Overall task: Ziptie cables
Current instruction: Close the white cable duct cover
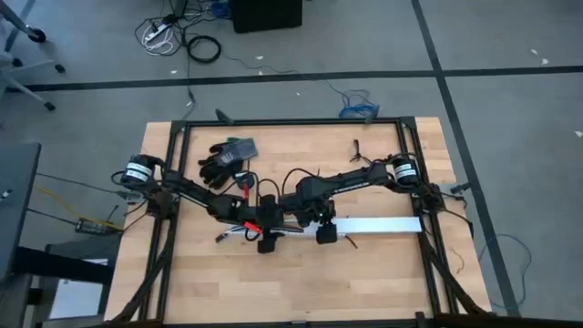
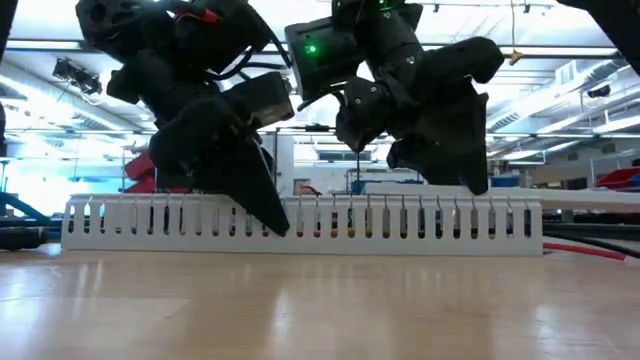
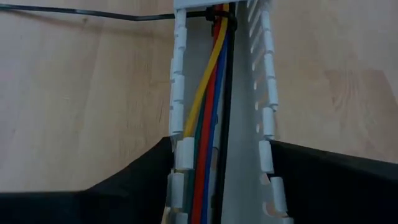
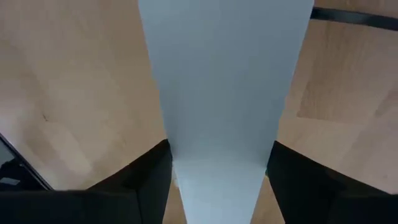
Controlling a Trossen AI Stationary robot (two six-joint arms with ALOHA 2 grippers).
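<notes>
- Left gripper (image 1: pixel 266 239) sits low over the near end of the white channel (image 1: pixel 381 224), and its jaws stand apart, one dark finger (image 3: pixel 134 180) on each outer side of the channel walls.
- In the left wrist view both fingers lie against or just beside the slotted walls; whether they press the plastic or only flank it, I cannot tell.
- Between those jaws run the cables (image 3: pixel 208 124), laid lengthwise in the channel floor: yellow, red, blue, green and a black one, side by side and touching.
- Ahead of the left jaws, at the channel's far end, the ziptie (image 3: pixel 93 14) crosses the table as a thin black line and reaches the bundle, where a dark band seems to wrap the wires; the wrap itself is too small to be sure.
- Right gripper (image 1: pixel 325 230) is down on the same channel, just beside the left one.
- Its jaws are also spread, a finger (image 4: pixel 143 177) on each side of the channel's smooth pale face, which fills the gap between them.
- Contact on the right side reads as close or touching; a firm squeeze cannot be confirmed.
- From the low view, one gripper's finger reaches down in front of the slotted channel wall and the other's is at its top edge, coloured wires showing through the slots.
- A black glove (image 1: pixel 223 159) lies on the table, well behind both jaws.
</notes>
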